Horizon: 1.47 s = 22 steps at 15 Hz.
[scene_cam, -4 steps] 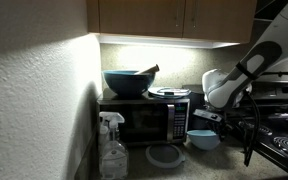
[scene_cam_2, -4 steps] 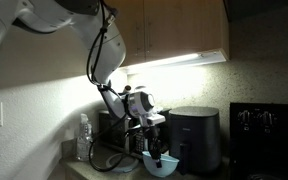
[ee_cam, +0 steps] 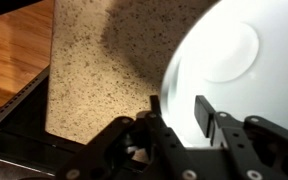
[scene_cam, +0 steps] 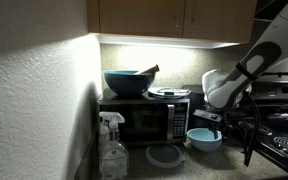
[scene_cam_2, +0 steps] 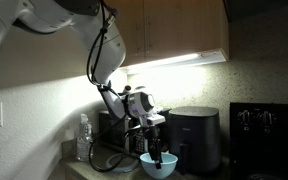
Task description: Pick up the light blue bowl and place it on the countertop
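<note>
The light blue bowl (scene_cam: pixel 204 139) rests on the dim countertop (ee_cam: pixel 89 70) in front of the microwave; it also shows in an exterior view (scene_cam_2: pixel 156 164). In the wrist view its pale inside (ee_cam: pixel 234 60) fills the right half. My gripper (ee_cam: pixel 178 112) straddles the bowl's near rim, one finger outside and one inside, with a visible gap between the fingers and the rim. In both exterior views the gripper (scene_cam: pixel 210 122) (scene_cam_2: pixel 154 150) reaches down to the bowl's rim.
A black microwave (scene_cam: pixel 144 120) carries a big dark blue bowl (scene_cam: pixel 129 82) with a utensil, and a flat dish (scene_cam: pixel 169 92). A round grey-blue lid (scene_cam: pixel 165 155) and a spray bottle (scene_cam: pixel 112 150) stand nearby. A black stove (scene_cam: pixel 284 150) and a black appliance (scene_cam_2: pixel 194 135) flank the bowl.
</note>
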Each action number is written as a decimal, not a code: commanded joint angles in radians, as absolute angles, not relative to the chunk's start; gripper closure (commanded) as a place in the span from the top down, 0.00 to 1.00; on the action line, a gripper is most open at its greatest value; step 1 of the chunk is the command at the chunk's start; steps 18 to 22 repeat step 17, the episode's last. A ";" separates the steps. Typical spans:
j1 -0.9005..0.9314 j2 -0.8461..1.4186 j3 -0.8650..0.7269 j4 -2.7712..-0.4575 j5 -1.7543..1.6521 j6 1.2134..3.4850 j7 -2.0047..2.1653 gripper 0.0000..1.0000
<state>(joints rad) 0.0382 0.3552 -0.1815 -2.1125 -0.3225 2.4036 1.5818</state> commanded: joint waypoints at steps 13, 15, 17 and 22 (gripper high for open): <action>0.065 0.352 -0.208 -2.117 -0.367 2.429 1.637 1.00; 0.049 0.356 -0.194 -2.109 -0.330 2.407 1.590 1.00; 0.053 0.356 -0.198 -2.107 -0.334 2.408 1.593 1.00; 0.053 0.356 -0.198 -2.107 -0.334 2.408 1.593 1.00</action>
